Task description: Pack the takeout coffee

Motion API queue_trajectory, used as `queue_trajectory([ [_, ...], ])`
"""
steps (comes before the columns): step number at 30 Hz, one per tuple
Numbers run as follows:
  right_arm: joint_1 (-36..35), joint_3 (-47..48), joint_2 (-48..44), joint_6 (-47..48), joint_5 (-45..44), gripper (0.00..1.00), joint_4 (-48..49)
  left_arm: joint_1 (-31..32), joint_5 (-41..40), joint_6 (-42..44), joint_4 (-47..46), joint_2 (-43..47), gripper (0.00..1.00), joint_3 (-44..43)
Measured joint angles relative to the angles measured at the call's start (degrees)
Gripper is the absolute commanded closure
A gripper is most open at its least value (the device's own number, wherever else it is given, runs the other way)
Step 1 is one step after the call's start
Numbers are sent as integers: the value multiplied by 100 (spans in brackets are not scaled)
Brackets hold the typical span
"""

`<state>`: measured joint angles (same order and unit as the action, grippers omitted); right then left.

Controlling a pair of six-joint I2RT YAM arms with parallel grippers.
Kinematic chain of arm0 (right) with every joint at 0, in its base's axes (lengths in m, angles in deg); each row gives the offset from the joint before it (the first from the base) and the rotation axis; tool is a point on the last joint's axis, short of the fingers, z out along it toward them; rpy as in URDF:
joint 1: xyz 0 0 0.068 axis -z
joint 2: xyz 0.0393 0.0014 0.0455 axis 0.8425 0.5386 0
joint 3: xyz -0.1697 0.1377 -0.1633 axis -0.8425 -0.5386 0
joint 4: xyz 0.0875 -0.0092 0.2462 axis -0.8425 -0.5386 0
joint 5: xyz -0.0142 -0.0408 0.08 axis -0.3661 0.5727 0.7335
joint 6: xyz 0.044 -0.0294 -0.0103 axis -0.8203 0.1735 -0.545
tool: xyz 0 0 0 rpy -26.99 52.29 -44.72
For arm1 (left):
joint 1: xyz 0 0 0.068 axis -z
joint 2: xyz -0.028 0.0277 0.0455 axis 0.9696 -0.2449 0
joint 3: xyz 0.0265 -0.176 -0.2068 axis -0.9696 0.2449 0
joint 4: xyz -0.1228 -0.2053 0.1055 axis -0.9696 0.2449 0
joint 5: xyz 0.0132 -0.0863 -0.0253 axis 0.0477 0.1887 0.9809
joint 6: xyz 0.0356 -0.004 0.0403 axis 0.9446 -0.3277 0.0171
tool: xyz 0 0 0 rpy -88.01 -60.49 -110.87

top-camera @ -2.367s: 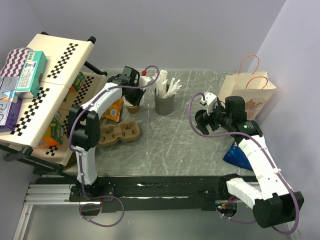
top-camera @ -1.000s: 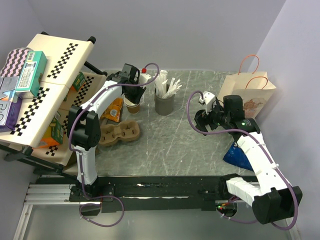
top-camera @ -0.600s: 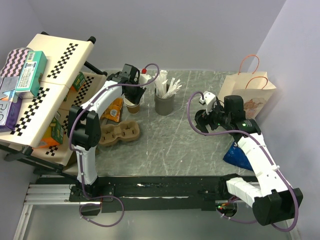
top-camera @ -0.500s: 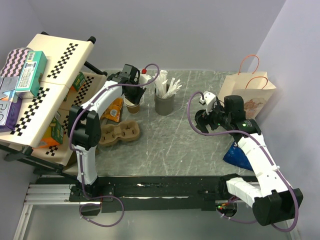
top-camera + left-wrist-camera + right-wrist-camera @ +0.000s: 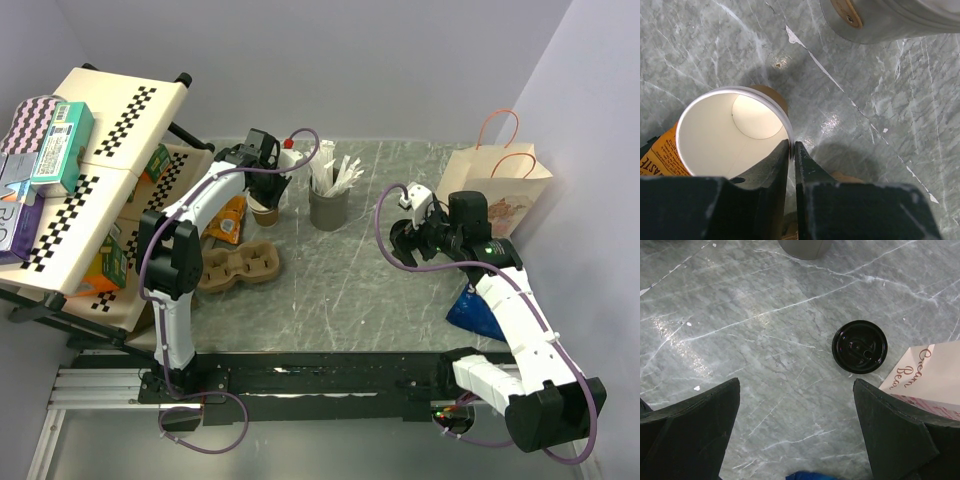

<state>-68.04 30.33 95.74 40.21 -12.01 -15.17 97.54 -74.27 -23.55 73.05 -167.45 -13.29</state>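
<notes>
The left gripper point(image 5: 791, 145) now stands narrower than a second ago, pinching the rim of the open paper cup point(image 5: 735, 135), one finger inside and one outside. The cup stands far left on the table point(image 5: 340, 290), beside the grey cup of sticks point(image 5: 328, 208). With the grip made, it looks ready for lifting to the cup carrier point(image 5: 238, 266). The right gripper point(image 5: 796, 385) hangs wide open and empty above the black lid point(image 5: 859, 346)

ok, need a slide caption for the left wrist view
Left gripper pinching the rim of an empty, lidless kraft paper cup on the marble table, grey cup beyond.
</notes>
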Motion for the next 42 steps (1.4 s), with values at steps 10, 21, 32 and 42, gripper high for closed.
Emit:
queue_trajectory([
  [10, 0, 0, 0, -2, 2, 0, 2, 0, -116, 129, -2, 4, 99, 0],
  [21, 0, 2, 68, -4, 31, 0, 2, -59, -339, 310, 173, 234, 99, -192],
  [32, 0, 2, 79, -15, 50, 0, 2, 417, -664, 501, 50, 647, 99, 131],
  [42, 0, 2, 116, -90, 103, 0, 4, 208, -1008, 474, -437, 789, 99, 459],
])
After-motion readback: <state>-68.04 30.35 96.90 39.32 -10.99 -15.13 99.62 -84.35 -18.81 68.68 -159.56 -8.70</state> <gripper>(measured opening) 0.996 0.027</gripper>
